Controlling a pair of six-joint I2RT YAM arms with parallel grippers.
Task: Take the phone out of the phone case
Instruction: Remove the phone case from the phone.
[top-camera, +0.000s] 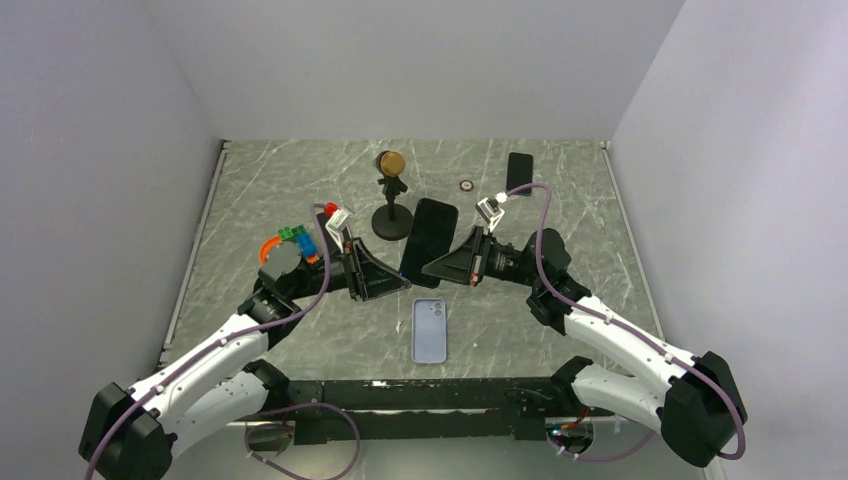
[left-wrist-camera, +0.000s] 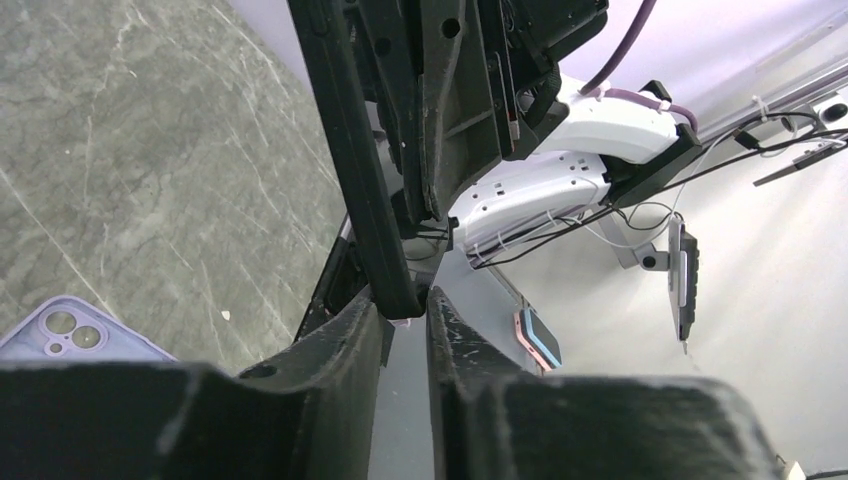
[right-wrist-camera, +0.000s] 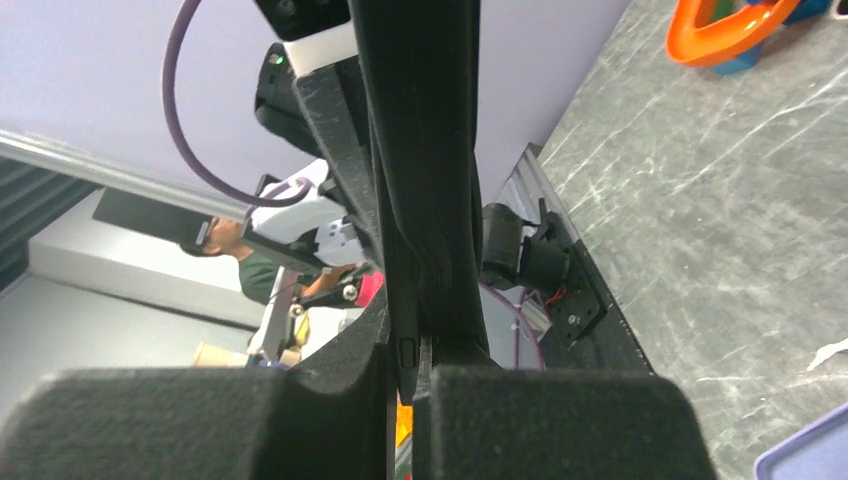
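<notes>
This is a robotics lab, set up as a closed test cell. Plain white panels (top-camera: 400, 60) wall in a marble-patterned counter (top-camera: 560, 200) on three sides, and two robot arms, the left arm (top-camera: 200, 370) and the right arm (top-camera: 620, 335), are bolted to a black rail (top-camera: 430, 395) at its near edge. Purple cables (top-camera: 545, 215) run along both arms. Small props sit about the counter, among them coloured blocks (top-camera: 298, 240). Past the cell, the right wrist view shows a person (right-wrist-camera: 235, 262) in a green shirt, and the left wrist view shows loose black wires (left-wrist-camera: 560, 230) against a pale wall.
</notes>
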